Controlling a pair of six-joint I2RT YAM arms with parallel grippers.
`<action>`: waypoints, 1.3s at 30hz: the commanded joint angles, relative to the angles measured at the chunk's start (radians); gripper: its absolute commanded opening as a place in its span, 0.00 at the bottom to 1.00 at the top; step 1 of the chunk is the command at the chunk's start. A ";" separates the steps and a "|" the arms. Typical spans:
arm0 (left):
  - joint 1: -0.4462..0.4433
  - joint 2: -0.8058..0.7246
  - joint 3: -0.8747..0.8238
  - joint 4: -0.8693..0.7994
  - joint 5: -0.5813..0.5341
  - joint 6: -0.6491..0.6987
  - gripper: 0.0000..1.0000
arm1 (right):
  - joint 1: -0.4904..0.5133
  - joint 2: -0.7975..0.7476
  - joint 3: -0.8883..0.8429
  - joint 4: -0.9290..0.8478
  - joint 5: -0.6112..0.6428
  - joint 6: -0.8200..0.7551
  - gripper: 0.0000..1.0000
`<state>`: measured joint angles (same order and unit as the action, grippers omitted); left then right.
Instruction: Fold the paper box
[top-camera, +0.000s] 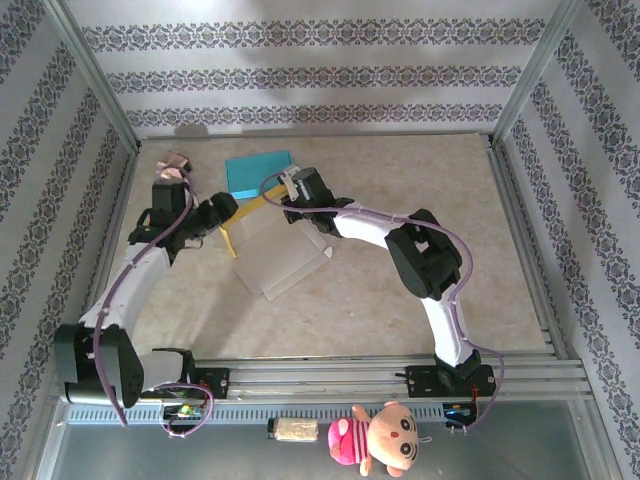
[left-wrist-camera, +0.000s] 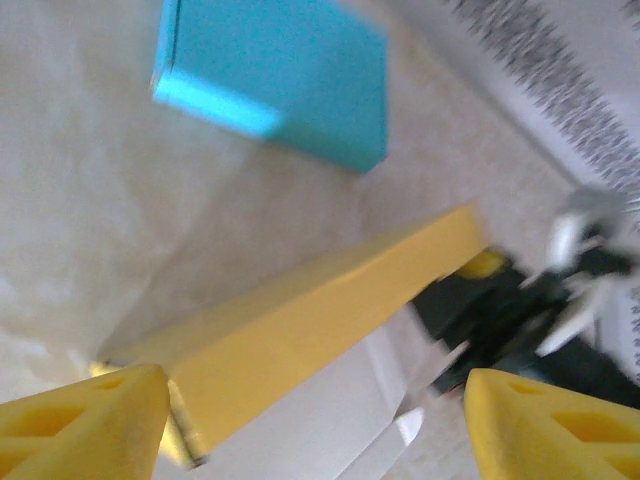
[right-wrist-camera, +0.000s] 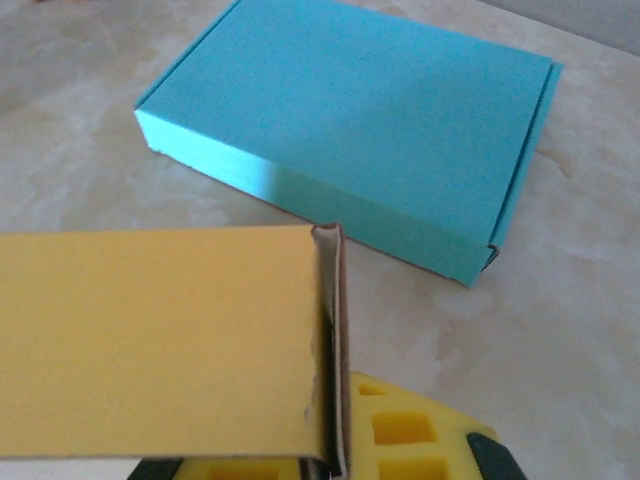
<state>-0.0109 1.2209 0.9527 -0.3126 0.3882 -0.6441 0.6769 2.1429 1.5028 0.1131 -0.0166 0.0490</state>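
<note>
The paper box (top-camera: 278, 255) lies centre-left — a closed box (top-camera: 258, 172) just behind it.

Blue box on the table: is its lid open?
No, the blue box lies flat with its lid folded shut.

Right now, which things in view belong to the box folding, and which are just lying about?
Job: yellow paper box, left gripper, right gripper.
Lying about: closed teal box, pink item at far left, plush doll by the near rail.

Two boxes (yellow box (right-wrist-camera: 160, 340), blue box (right-wrist-camera: 350, 120)), one doll (top-camera: 385, 440).
</note>
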 joint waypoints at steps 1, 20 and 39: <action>0.009 0.023 0.148 -0.177 -0.053 0.117 0.77 | 0.000 -0.083 -0.082 -0.039 -0.162 -0.100 0.03; -0.130 0.435 0.250 -0.178 0.334 0.282 0.72 | -0.025 -0.180 -0.326 0.025 -0.367 -0.223 0.08; -0.141 0.531 0.156 0.099 0.550 0.164 0.55 | -0.008 -0.160 -0.331 0.034 -0.353 -0.250 0.13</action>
<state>-0.1432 1.7279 1.1202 -0.2642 0.9161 -0.4675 0.6525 1.9575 1.2011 0.2058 -0.3599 -0.1917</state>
